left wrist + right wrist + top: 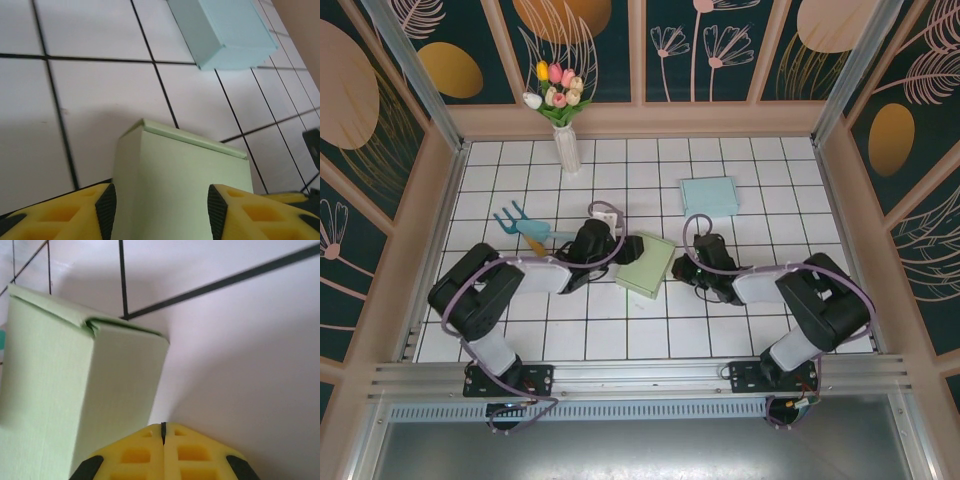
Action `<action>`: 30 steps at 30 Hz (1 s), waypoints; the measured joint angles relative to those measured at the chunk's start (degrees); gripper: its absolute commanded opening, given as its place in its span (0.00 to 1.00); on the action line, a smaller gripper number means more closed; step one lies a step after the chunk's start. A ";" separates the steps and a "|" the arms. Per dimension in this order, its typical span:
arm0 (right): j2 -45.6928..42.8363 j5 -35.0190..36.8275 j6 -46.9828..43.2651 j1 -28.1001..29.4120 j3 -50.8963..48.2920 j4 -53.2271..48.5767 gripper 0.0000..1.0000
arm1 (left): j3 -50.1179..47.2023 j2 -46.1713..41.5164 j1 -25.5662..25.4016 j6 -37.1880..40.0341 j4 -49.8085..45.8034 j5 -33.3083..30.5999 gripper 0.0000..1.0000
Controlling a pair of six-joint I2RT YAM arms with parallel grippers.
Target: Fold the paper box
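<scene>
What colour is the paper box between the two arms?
The paper box is pale green, plain with no pattern. It shows best in the left wrist view.

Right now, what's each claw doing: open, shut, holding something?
Left gripper: fingers either side of the box; part open, not gripping it.
Right gripper: shut, holding nothing.

We record a tabletop (780, 180) of white square tiles with dark grout lines, evenly lit, shadows soft. Walls (720, 70): dark teal panels printed with pale feather and flower outlines and gold and peach ovals, set in light wooden frames (636, 50). Aluminium posts (415, 75) at the rear corners; aluminium rail (640, 372) along the near edge. By the back wall, a white vase (567, 150) of tulips (556, 88).
</scene>
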 measured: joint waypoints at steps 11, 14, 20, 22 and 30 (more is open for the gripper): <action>-12.22 3.61 -0.09 1.64 -3.54 -9.27 0.00 | -7.43 -7.76 0.22 -0.83 0.02 -4.57 0.56; -14.05 2.03 1.86 3.19 -5.60 -9.16 0.00 | -9.77 -7.48 0.22 -1.68 0.81 -3.34 0.56; -14.08 0.87 5.18 10.54 -6.12 -9.09 0.00 | -10.99 -6.64 0.22 -2.78 2.82 -1.42 0.55; -13.73 0.83 6.27 12.02 -6.12 -8.87 0.00 | -11.41 -6.64 0.22 -3.21 4.04 -0.76 0.55; -9.51 -0.79 9.44 13.25 -6.25 -3.39 0.00 | -13.09 -6.49 -0.74 -5.14 7.15 1.25 0.55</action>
